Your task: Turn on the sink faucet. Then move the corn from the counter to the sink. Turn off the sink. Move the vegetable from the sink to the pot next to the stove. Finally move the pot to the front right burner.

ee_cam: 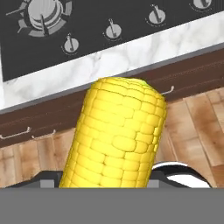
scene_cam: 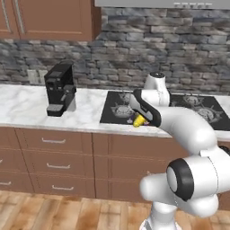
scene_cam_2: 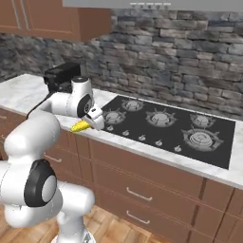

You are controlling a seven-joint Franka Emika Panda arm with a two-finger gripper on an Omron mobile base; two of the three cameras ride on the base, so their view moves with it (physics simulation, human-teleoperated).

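Observation:
My gripper (scene_cam: 142, 118) is shut on the corn (scene_cam: 139, 121), a small yellow cob that sticks out from between the fingers. In the right base view the gripper (scene_cam_2: 90, 121) holds the corn (scene_cam_2: 79, 126) over the counter's front edge, by the front left corner of the stove (scene_cam_2: 166, 124). Up close in the hand view, the corn (ee_cam: 116, 135) points at the counter (ee_cam: 109, 61) edge and the stove (ee_cam: 87, 22) knobs. The sink, the faucet and the pot are out of view.
A black boxy appliance (scene_cam: 59, 89) stands on the white marble counter (scene_cam: 22, 105) left of the stove (scene_cam: 116, 112). Brown drawer fronts (scene_cam: 54, 157) run below the counter. A stone wall rises behind it, and the floor is wood.

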